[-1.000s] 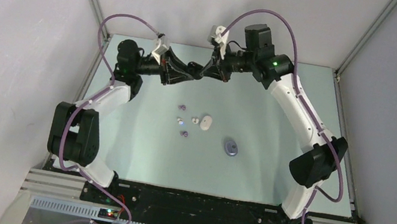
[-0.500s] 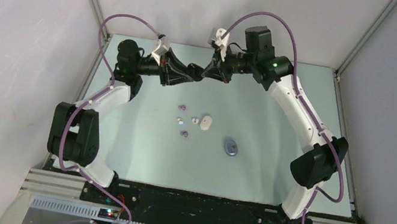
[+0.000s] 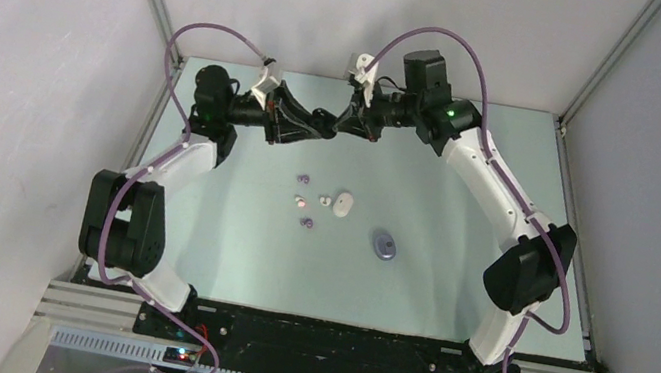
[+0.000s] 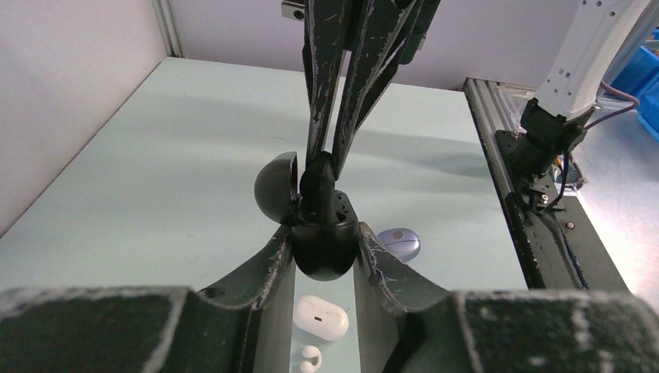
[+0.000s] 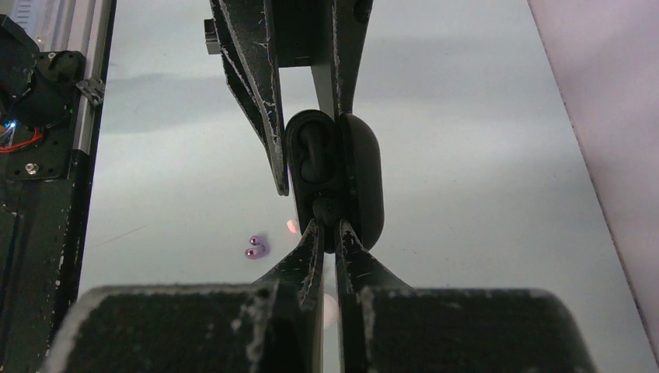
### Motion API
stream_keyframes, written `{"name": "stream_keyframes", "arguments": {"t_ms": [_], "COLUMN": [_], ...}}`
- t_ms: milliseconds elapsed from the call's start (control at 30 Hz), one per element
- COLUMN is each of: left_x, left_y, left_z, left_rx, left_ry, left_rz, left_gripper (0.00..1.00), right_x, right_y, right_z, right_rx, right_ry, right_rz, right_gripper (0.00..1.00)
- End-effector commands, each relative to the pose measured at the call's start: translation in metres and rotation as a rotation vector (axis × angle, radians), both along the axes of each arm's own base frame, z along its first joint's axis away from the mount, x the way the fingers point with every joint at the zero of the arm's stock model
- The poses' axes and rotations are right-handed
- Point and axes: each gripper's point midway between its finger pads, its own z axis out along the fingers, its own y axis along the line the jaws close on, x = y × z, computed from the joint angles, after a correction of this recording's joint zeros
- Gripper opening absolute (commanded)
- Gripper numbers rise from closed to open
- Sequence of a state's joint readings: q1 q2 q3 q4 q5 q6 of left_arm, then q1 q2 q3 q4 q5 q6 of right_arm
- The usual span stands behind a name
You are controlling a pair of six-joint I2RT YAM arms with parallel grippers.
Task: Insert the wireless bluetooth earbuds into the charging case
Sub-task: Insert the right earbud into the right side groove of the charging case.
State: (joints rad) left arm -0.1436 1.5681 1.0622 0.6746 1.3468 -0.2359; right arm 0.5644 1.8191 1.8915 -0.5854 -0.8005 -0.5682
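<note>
Case [image 4: 324, 233] — glossy black, egg-shaped — clamped in scuffed left tool [image 4: 325, 260].

The earbud [image 4: 317, 183] in right hand [image 5: 327, 227] sits in the charging case [image 4: 325, 252], held in left hand [image 4: 325, 233] above table [image 3: 228, 230]

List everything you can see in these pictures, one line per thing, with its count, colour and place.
black case: one, black, lid open, held above the far table
black bud: one, black, at the black case's mouth
white case: one, white, mid-table
purple case: one, purple, nearer and to the right of the white case
white buds: two, white, left of the white case
purple buds: two, purple, beyond and nearer than the white buds
table: one, pale green
arms: two, white and black, meeting far-centre
left tool: black, shut on the black case
right tool: black, shut on the black bud
</note>
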Motion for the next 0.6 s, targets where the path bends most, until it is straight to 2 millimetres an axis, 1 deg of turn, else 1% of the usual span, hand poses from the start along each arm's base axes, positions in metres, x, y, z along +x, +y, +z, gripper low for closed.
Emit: {"name": "stream_keyframes", "arguments": {"t_ms": [0, 133, 300, 367, 500, 567], "left_x": [-0.009, -0.008, -0.004, -0.003, -0.004, -0.004], "left_y": [-0.002, -0.002, 0.002, 0.003, 0.003, 0.003], "left_z": [0.028, 0.028, 0.03, 0.032, 0.033, 0.033], "left_rx": [-0.01, -0.013, -0.02, -0.023, -0.025, -0.024], "left_ry": [-0.093, -0.082, -0.065, -0.061, -0.054, -0.054], "left_rz": [-0.041, -0.035, -0.022, -0.016, -0.018, -0.019], "left_gripper": [0.0, 0.0, 0.0, 0.0, 0.0, 0.0], "right_x": [-0.003, -0.004, -0.003, -0.002, -0.002, -0.002], "right_y": [0.005, 0.009, 0.007, 0.006, 0.007, 0.008], "right_z": [0.022, 0.024, 0.026, 0.023, 0.01, 0.007], "right_rx": [0.063, 0.093, 0.131, 0.137, 0.127, 0.122], "right_ry": [-0.055, -0.036, 0.016, 0.041, 0.07, 0.071], "right_rz": [0.007, 0.013, 0.011, 0.005, -0.001, 0.002], "right_gripper": [0.0, 0.0, 0.0, 0.0, 0.0, 0.03]}}
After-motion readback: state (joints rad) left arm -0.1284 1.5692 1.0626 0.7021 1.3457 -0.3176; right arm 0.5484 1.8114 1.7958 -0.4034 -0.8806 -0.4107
